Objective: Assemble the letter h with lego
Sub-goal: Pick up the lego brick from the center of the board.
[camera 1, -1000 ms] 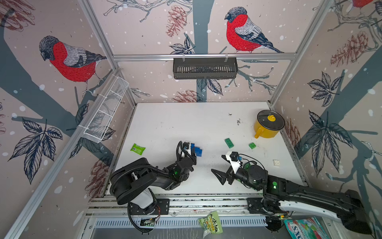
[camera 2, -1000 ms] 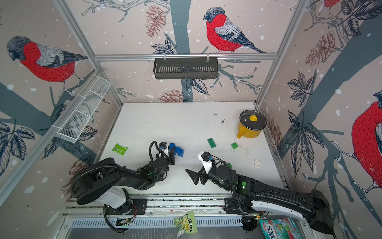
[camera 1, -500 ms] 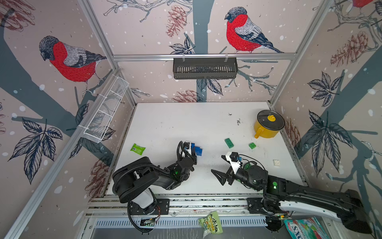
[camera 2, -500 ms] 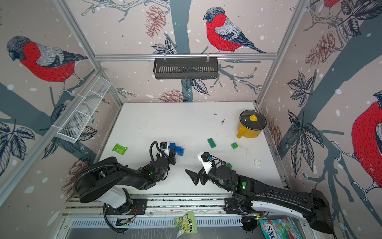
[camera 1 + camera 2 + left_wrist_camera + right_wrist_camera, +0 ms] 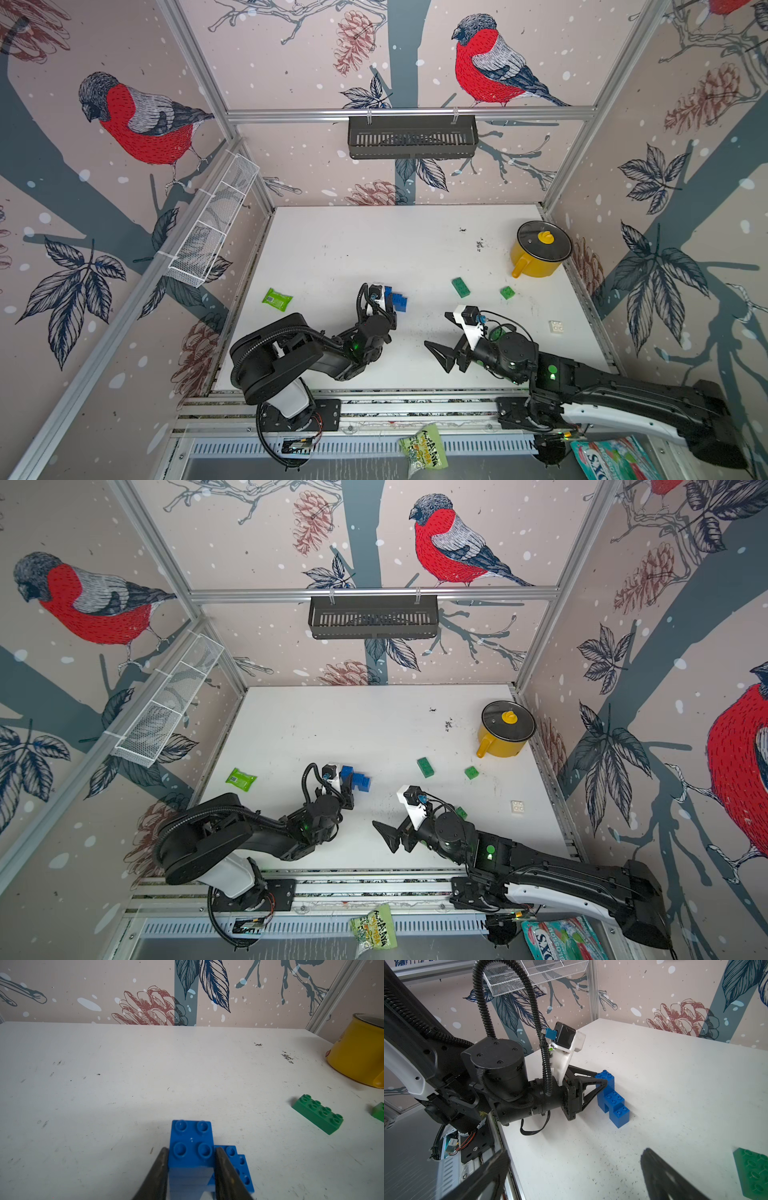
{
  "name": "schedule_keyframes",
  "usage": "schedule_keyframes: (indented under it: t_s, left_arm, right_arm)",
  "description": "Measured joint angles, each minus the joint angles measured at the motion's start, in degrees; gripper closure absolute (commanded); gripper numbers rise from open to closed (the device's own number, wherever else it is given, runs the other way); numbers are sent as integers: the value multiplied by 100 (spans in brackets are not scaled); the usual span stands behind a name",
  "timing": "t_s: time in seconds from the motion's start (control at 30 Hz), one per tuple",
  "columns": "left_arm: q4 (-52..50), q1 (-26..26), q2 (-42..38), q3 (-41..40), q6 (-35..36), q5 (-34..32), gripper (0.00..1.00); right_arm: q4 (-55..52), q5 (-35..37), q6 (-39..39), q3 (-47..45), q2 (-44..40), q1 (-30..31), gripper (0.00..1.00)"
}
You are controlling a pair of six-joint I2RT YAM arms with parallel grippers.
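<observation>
My left gripper [image 5: 191, 1151] has its jaws clamped on the blue lego [image 5: 613, 1101], tall column upright, studs skyward; right gripper [image 5: 573, 1153] jaws wide.

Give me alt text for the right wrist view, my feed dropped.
The left claw is shut on the tall column of a blue lego build standing on the white table: column, bridge and shorter leg. The open right claw frames the foreground, a green brick beside it.
</observation>
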Motion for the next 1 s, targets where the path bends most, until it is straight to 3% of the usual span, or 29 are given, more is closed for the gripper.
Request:
schedule_keyframes:
  t_s: [0.6, 0.77, 1.0]
  left_arm:
    - [-844, 0, -758, 0, 13, 2, 76]
    - [-1421, -2, -1043, 142, -50, 15, 82]
    - [-2564, -26, -1786, 319, -297, 52, 82]
  right_arm:
    - [-2, 48, 0, 7, -35, 17, 0]
    - [-2, 57, 0, 15, -37, 20, 1]
    - [-4, 59, 0, 24, -70, 31, 1]
